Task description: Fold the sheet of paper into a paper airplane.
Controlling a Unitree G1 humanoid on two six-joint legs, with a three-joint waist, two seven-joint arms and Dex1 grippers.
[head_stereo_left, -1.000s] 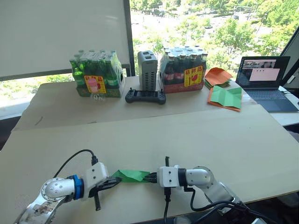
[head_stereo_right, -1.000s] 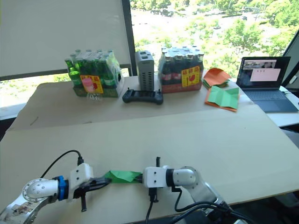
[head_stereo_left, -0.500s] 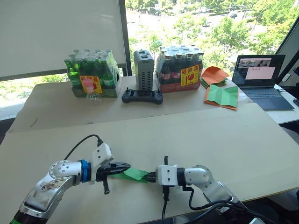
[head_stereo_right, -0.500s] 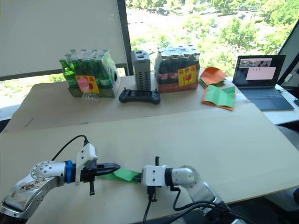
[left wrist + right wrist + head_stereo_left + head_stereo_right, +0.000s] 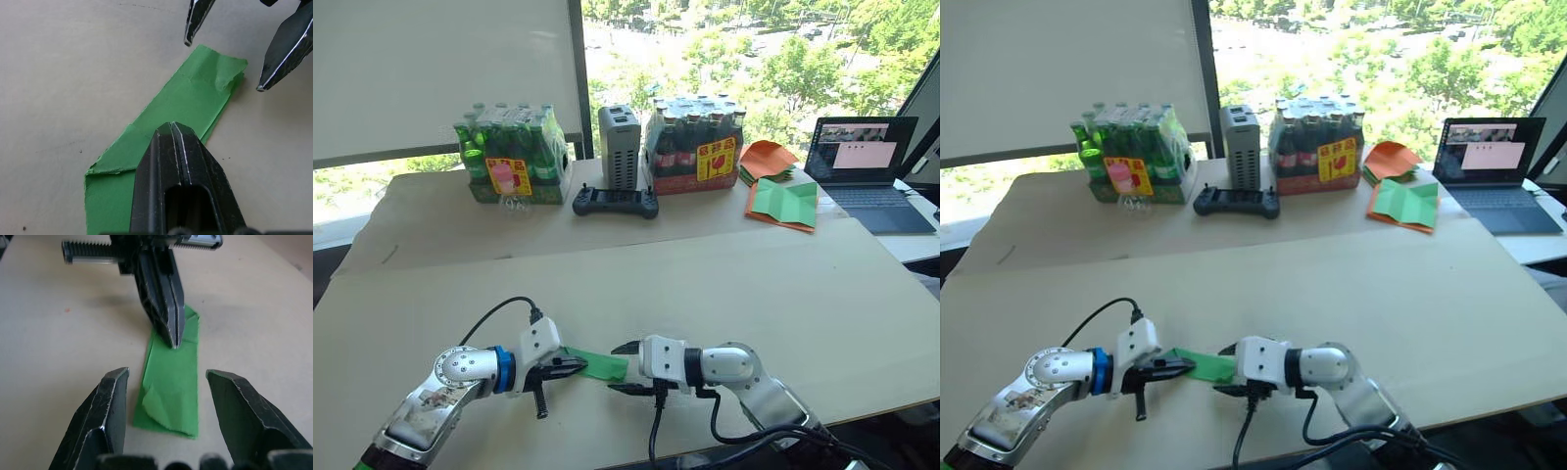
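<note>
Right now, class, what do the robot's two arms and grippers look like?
Both arms are silver-grey metal ending in white wrist blocks, with black cables looping off. The left gripper sits beyond a blue ring; the right gripper has none. Each has two black, tapering fingers.

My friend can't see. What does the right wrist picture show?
A folded strip of green paper lies flat on a tan table. The left gripper, shut, presses its tip on the paper's far end, while the right gripper is open around the near end.
</note>
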